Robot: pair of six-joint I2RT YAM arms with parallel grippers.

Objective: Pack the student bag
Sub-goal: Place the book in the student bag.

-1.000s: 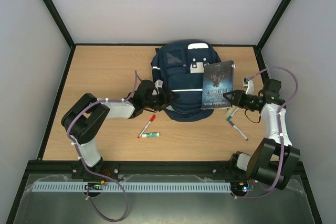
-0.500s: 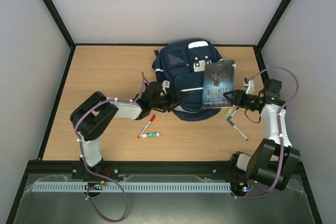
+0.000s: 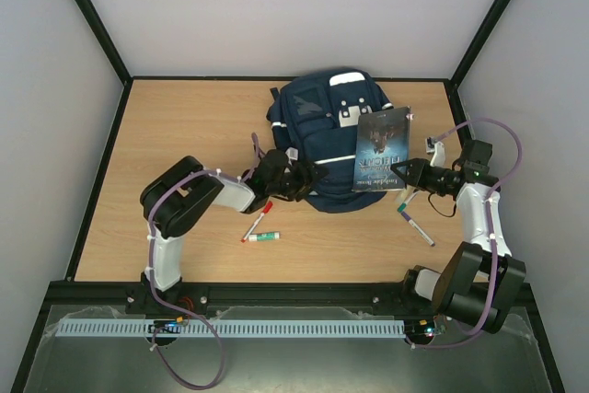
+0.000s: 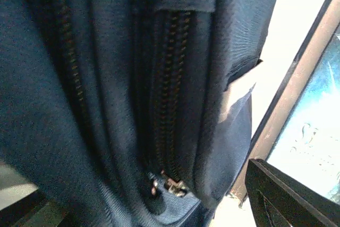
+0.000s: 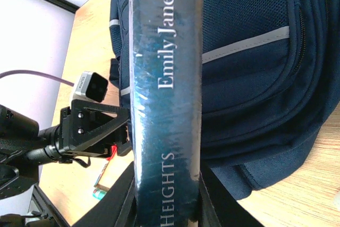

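Note:
The student bag, a navy backpack with white patches, lies flat at the table's far middle. My left gripper is open at the bag's near edge. In the left wrist view the bag's fabric and a zipper with metal pulls fill the frame, and one black finger shows at the lower right. My right gripper is shut on a dark teal book, held on edge over the bag's right side with its spine facing the wrist camera.
A red marker and a green-capped marker lie just in front of the left gripper. More markers lie under the right arm. Black frame rails and white walls border the table.
My left arm has reached further right along the bag's near edge, its elbow swinging inward. The right arm and the book have stayed still.

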